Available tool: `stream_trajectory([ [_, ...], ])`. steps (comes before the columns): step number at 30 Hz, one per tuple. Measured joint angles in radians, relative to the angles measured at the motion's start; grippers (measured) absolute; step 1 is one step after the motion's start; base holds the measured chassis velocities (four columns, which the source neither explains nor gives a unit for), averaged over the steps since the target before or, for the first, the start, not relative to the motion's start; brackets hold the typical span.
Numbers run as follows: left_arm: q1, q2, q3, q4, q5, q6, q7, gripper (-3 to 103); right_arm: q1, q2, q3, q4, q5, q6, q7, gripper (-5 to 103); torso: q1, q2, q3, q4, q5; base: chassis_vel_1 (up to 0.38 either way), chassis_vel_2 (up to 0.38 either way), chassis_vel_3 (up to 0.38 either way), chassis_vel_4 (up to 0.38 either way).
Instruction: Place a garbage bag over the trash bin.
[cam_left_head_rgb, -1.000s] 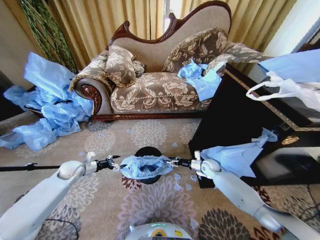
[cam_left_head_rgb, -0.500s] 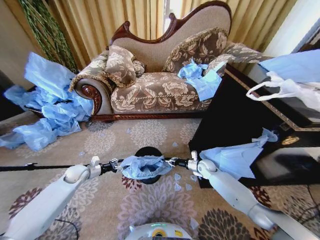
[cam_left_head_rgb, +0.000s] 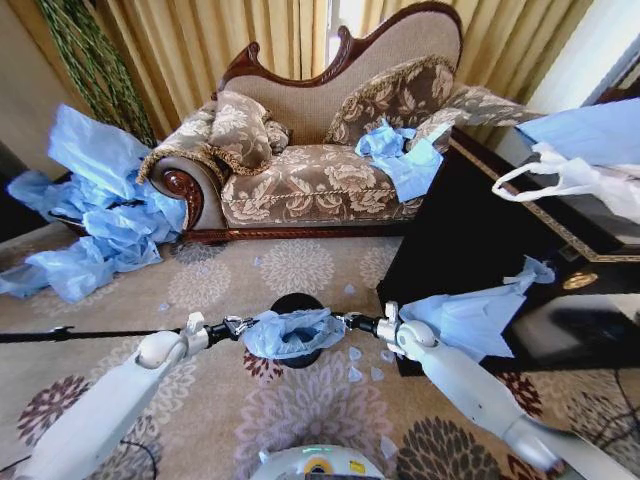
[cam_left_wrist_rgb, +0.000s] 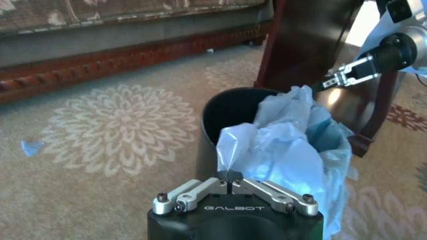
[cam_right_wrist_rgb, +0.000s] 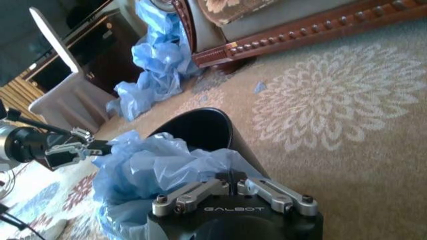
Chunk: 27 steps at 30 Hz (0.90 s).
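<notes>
Floor: patterned carpet (cam_left_head_rgb: 300, 270) with big flower medallions, little blue scraps (cam_left_head_rgb: 358, 362) lying on it near the bin.
Room: a carved sofa (cam_left_head_rgb: 320, 150) against gold curtains (cam_left_head_rgb: 200, 40), a dark cabinet (cam_left_head_rgb: 480, 230) on my right just beside the bin, and a white bag (cam_left_head_rgb: 570, 178) with loop handles on top of it.
Clutter: crumpled blue bags piled on the floor (cam_left_head_rgb: 95, 215) left of the sofa, one more on the sofa seat (cam_left_head_rgb: 400, 155), another draped on the cabinet (cam_left_head_rgb: 470, 315).
Bin: black bin (cam_left_wrist_rgb: 230, 112) standing upright on the carpet right in front of me, between the two arms.
Bag: light-blue bag (cam_left_head_rgb: 292, 332) bunched over the near side of the bin's mouth; far side of the rim is bare and I can see into the dark inside.
Left gripper (cam_left_head_rgb: 238, 326): at the bag's left edge, jaws pinched tight on a fold of plastic.
Right gripper (cam_left_head_rgb: 350, 321): at the bag's right edge, jaws clamped on the plastic too.
Since a second ago: both grippers have come inward toward each other, the left one more, so the bag is less stretched and more bunched. Bin and room look the same.
</notes>
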<state>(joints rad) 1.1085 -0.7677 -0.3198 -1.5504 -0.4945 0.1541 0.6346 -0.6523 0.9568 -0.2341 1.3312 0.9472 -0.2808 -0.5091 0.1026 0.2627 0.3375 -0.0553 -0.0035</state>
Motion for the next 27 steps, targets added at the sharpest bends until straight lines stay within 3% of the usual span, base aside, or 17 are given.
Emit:
stream_trajectory([
  [7, 0.017, -0.017, -0.012, -0.022, 0.006, 0.001, -0.040, 0, 0.027, 0.021, 0.002, -0.016, -0.016, 0.007, 0.018, 0, 0.000, 0.000, 0.000, 0.0003, 0.0002, 0.000, 0.000, 0.000, 0.000],
  [14, -0.025, -0.055, -0.017, -0.034, -0.018, 0.025, -0.209, 0, 0.040, 0.047, 0.017, -0.020, -0.017, 0.035, 0.098, 0, 0.000, 0.000, 0.000, -0.0001, 0.0001, 0.000, 0.000, 0.000, 0.000],
  [16, -0.030, -0.059, -0.016, -0.035, -0.022, 0.029, -0.224, 0, 0.040, 0.050, 0.018, -0.022, -0.017, 0.036, 0.103, 0, 0.000, 0.000, 0.000, -0.0001, 0.0001, 0.000, 0.000, 0.000, 0.000],
  [18, -0.054, -0.081, -0.010, -0.035, -0.033, 0.047, -0.281, 0, 0.045, 0.060, 0.023, -0.033, -0.032, 0.048, 0.111, 0, 0.000, 0.000, 0.000, 0.0001, 0.0001, 0.000, 0.000, 0.000, 0.000],
  [20, -0.055, -0.084, -0.009, -0.036, -0.034, 0.050, -0.283, 0, 0.045, 0.059, 0.025, -0.033, -0.036, 0.049, 0.109, 0, 0.000, 0.000, 0.000, 0.0000, 0.0001, 0.000, 0.000, 0.000, 0.000],
  [26, -0.038, -0.091, -0.009, -0.047, -0.032, 0.055, -0.283, 0, 0.040, 0.006, 0.056, -0.024, -0.052, -0.046, -0.029, -2, 0.000, 0.000, 0.000, -0.0001, 0.0000, 0.000, 0.000, 0.000, 0.000],
  [27, -0.032, -0.090, -0.009, -0.047, -0.030, 0.054, -0.277, 0, 0.037, -0.006, 0.066, -0.025, -0.043, -0.074, -0.075, 3, 0.000, 0.000, 0.000, 0.0003, 0.0001, 0.000, 0.000, 0.000, 0.000],
])
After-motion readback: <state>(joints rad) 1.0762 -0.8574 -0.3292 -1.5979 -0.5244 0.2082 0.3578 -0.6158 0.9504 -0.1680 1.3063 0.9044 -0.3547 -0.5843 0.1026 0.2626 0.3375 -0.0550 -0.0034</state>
